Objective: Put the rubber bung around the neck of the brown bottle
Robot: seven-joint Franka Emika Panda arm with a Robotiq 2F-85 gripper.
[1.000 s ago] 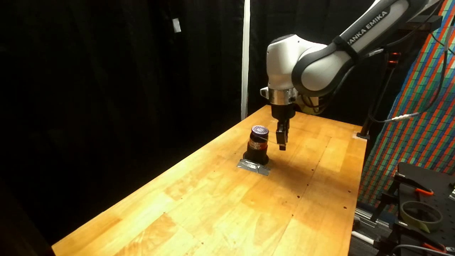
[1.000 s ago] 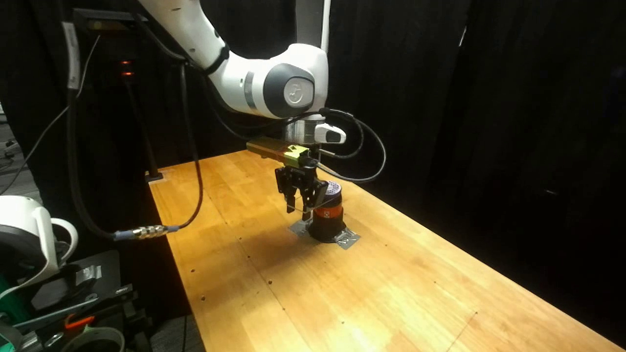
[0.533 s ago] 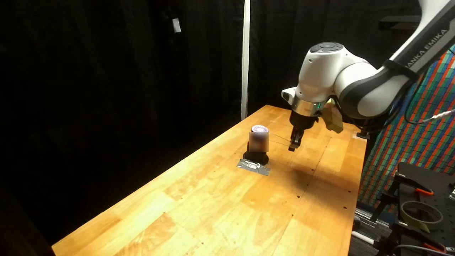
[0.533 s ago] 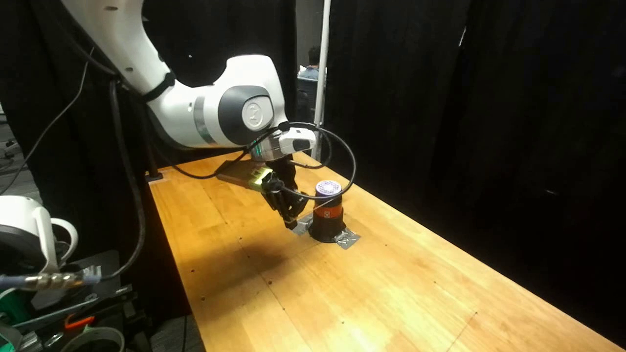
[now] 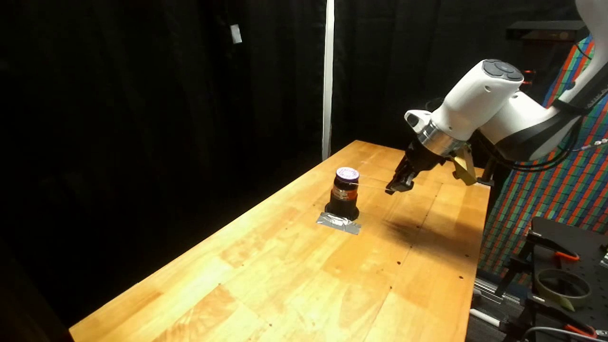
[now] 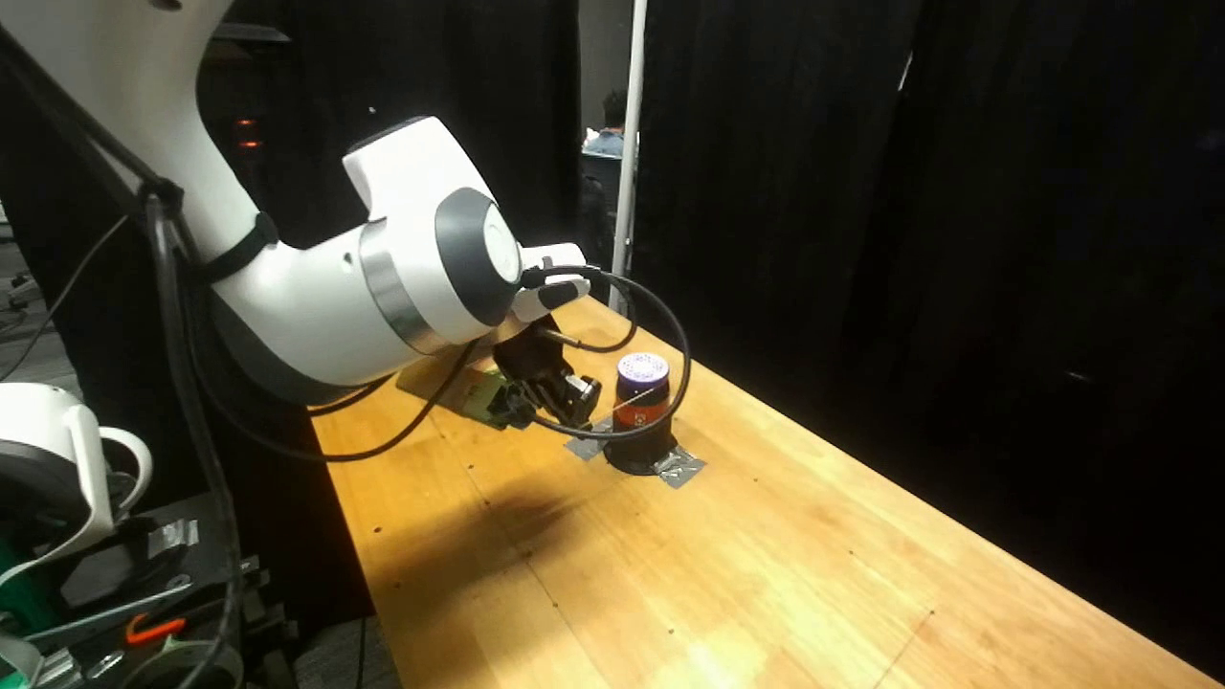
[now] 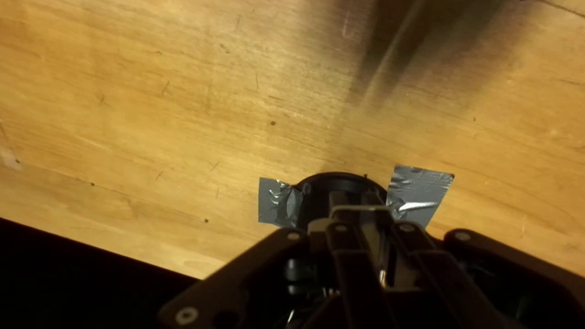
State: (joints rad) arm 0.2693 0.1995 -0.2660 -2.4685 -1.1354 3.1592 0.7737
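Observation:
The brown bottle (image 5: 344, 192) stands upright on the table, dark with an orange-red band and a white-and-purple patterned top. It also shows in an exterior view (image 6: 641, 416). A thin pale strand, seemingly the rubber bung (image 5: 373, 187), runs from the bottle's upper part to my gripper (image 5: 391, 190). It also crosses the bottle's front in an exterior view (image 6: 632, 401). My gripper is beside the bottle, apart from it, tilted with its tips toward it. In the wrist view my fingertips (image 7: 356, 201) are close together over the dark base (image 7: 338, 180); whether they clamp the strand is unclear.
Grey tape (image 5: 338, 223) fixes the bottle's base to the wooden table (image 5: 285, 285). A cable loop (image 6: 670, 306) hangs from the wrist near the bottle. A black side stand (image 5: 570, 247) with a tape roll (image 5: 563, 287) is beyond the table edge.
My gripper has gone from pointing straight down close beside the bottle to farther from it, tilting so its tips face the bottle. The strand still spans between them. The bottle has not moved.

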